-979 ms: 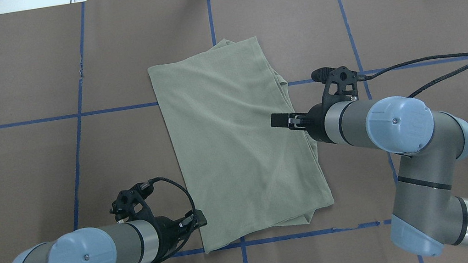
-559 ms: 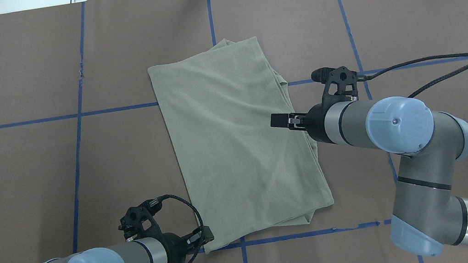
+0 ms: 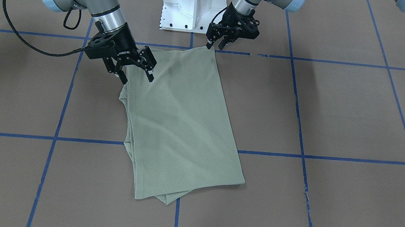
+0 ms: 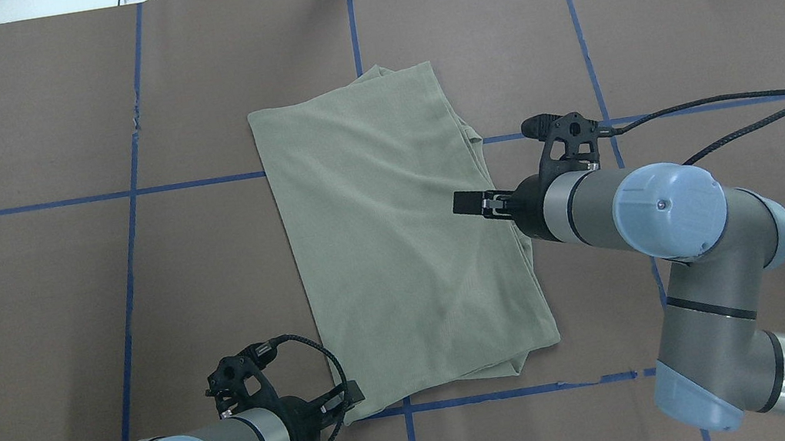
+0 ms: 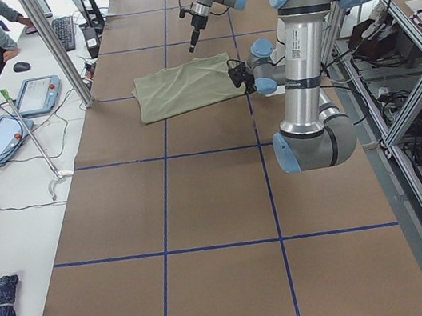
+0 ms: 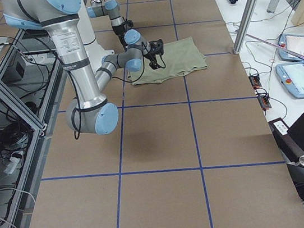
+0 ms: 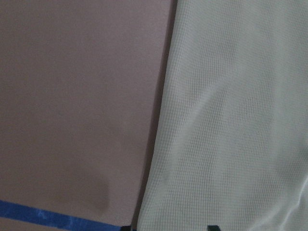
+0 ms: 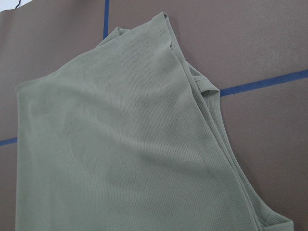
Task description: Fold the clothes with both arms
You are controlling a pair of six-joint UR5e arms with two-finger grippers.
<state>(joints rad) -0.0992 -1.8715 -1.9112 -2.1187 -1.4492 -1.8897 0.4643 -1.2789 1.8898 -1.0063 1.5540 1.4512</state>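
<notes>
- Brown tabletop (image 4: 24,307) holds the green shirt (image 4: 395,236), mid-frame.
- Left tool (image 4: 351,399), open and empty, has slid to its lower-left corner, ready to pinch.
- Right tool (image 3: 137,79) still waits open, empty.

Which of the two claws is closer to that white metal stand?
Left. The left gripper is at the shirt corner just in front of the white stand; the right gripper is farther off, over the shirt's other long edge.
</notes>
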